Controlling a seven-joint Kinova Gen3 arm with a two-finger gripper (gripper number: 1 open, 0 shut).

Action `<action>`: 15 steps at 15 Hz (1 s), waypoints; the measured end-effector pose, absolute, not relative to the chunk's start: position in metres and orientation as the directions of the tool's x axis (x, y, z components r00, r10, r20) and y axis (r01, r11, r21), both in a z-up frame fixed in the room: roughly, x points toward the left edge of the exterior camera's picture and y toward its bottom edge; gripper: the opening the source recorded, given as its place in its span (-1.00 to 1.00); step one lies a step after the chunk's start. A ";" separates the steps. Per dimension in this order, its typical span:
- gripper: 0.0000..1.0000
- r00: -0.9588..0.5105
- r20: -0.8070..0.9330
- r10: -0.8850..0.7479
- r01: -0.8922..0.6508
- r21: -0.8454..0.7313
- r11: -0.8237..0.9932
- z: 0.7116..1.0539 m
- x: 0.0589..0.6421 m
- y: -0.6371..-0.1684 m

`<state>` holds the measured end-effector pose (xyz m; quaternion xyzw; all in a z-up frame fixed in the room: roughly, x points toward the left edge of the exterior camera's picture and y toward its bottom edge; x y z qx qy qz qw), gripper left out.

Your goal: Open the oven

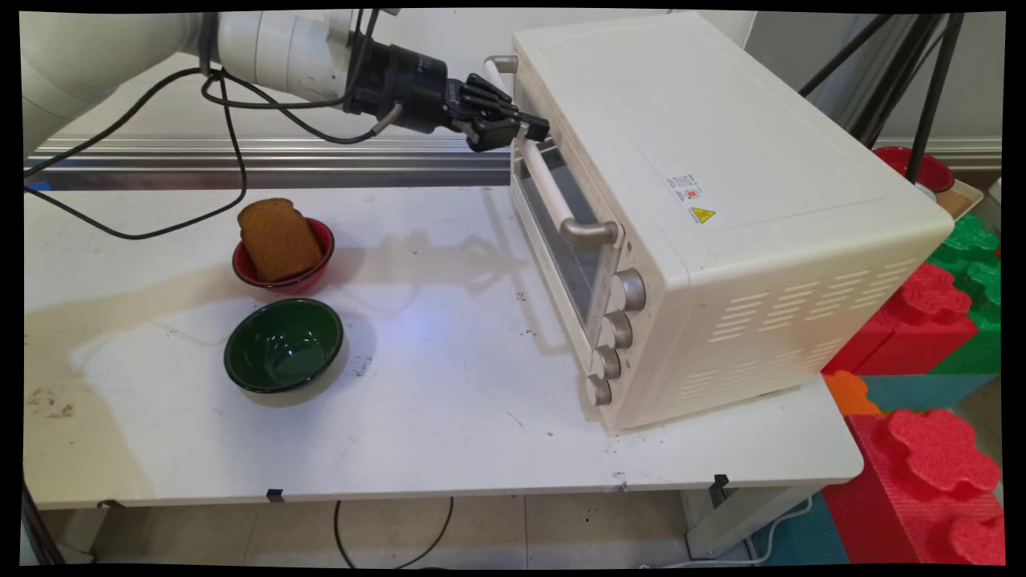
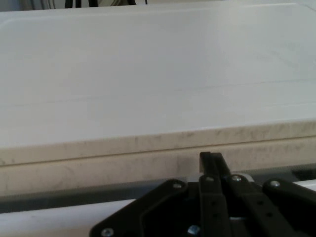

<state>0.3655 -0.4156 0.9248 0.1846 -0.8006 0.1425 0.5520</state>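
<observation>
While the oven (image 1: 721, 216) stands at right of frame on the desk (image 1: 449, 433), the tool (image 1: 525, 128) is seen pressed together on its door handle (image 1: 553, 196), upper centre. Rigid, smooth metal is judged; mid-bar hold advised.

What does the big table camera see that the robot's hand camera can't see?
Only the main view shows the white table, the red bowl with a slice of brown bread standing in it, the empty green bowl, and the oven's door handle and four knobs.

Only the hand view shows the oven's flat top close up, filling nearly the whole picture.

Both show the cream toaster oven and the black gripper at the top of its door.
</observation>
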 end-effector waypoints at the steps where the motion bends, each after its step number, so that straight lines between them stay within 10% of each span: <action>1: -1.00 -0.326 0.935 -0.138 -0.452 -0.026 0.892 0.924 0.366 -0.416; 15: -1.00 -0.408 0.904 -0.125 -0.407 -0.057 0.912 0.923 0.400 -0.401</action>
